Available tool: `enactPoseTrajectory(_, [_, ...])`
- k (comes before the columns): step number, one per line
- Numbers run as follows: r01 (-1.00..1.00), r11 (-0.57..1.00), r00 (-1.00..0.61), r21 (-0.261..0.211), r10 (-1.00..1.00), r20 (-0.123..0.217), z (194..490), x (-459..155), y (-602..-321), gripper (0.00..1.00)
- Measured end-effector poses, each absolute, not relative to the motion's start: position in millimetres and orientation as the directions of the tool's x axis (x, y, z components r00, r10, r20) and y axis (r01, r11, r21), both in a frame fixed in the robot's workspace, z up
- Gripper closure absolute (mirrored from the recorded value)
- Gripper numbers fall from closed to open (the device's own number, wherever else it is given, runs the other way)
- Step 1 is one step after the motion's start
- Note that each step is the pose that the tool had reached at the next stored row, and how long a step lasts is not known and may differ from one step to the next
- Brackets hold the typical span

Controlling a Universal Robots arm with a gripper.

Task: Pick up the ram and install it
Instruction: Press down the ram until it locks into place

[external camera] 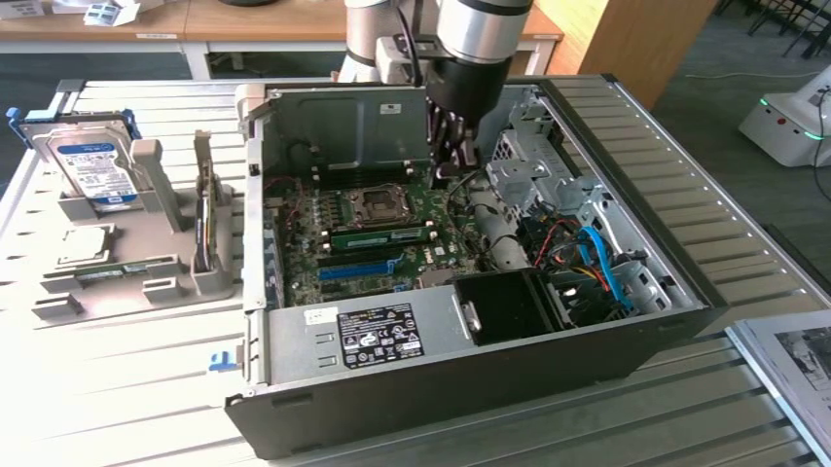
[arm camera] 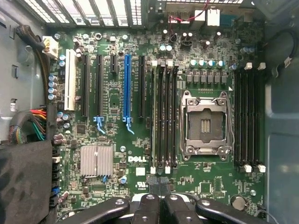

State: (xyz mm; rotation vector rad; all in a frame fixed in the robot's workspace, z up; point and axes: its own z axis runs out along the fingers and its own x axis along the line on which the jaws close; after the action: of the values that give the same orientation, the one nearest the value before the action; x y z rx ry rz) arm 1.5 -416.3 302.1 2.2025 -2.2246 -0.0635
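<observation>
A long green ram stick (external camera: 380, 233) stands seated in a motherboard slot beside the empty processor socket (external camera: 379, 203) inside the open computer case. In the wrist view it is the pale strip (arm camera: 153, 116) in the outermost of the several dark slots next to the socket (arm camera: 205, 123). My gripper (external camera: 449, 173) hangs inside the case above the board, a little beyond the socket and apart from the stick. Its black fingers (arm camera: 145, 205) are shut together with nothing between them. A second thin green stick (external camera: 111, 270) lies in the grey holder on the exterior view's left.
The grey holder (external camera: 156, 282) also carries a blue-labelled hard drive (external camera: 89, 167) and a square silver chip (external camera: 81, 243). Case walls (external camera: 338, 122), a black shroud (external camera: 507, 306) and cable bundles (external camera: 591, 258) surround the board. A white robot base (external camera: 792, 122) stands at the far right.
</observation>
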Motion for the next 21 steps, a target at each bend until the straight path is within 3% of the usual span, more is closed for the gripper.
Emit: enactPoseTrajectory(21, [-0.999,0.010,-0.010,0.036,-1.000,-0.021,278.8,1.5,-416.2,0.90])
